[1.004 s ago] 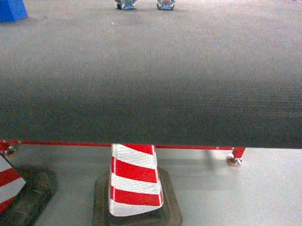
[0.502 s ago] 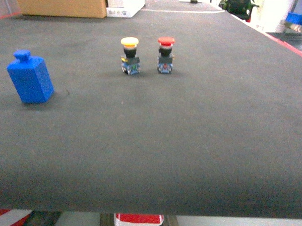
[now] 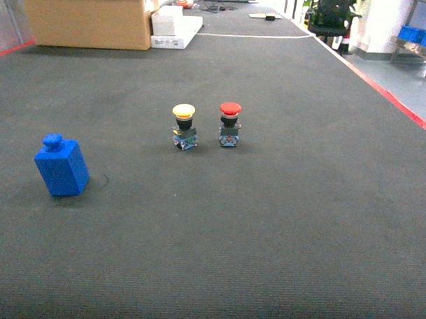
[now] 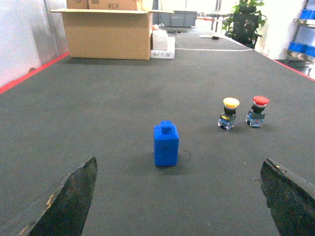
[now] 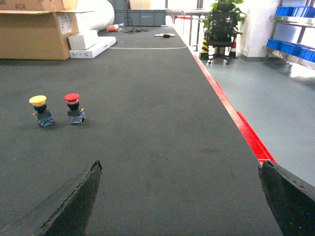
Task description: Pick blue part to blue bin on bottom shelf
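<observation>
The blue part (image 3: 61,166) stands upright and alone on the dark ribbed mat (image 3: 281,225), toward the left of my forward view, its small knob on top. My left claw (image 4: 179,201) hangs low over the mat just short of it, released, the two dark fingers (image 4: 69,199) spread wide at the bottom corners of the wrist view with the block centred between and beyond them, untouched. My right claw (image 5: 179,201) is likewise released, its fingertips (image 5: 288,196) wide apart above bare mat, well clear of the block. Near the middle of the mat a yellow pushbutton (image 3: 184,126) and a red pushbutton (image 3: 230,123) stand side by side, close together, to the right of the blue part and a little farther back. At the far left end sits an open cardboard box (image 3: 88,19) with a flat white box (image 3: 172,25) beside it. A red edge strip (image 5: 236,118) runs along the mat's right border, a black office chair (image 5: 220,27) stands on the floor beyond it, and small blue bins (image 5: 290,46) line a metal rack at far right.
</observation>
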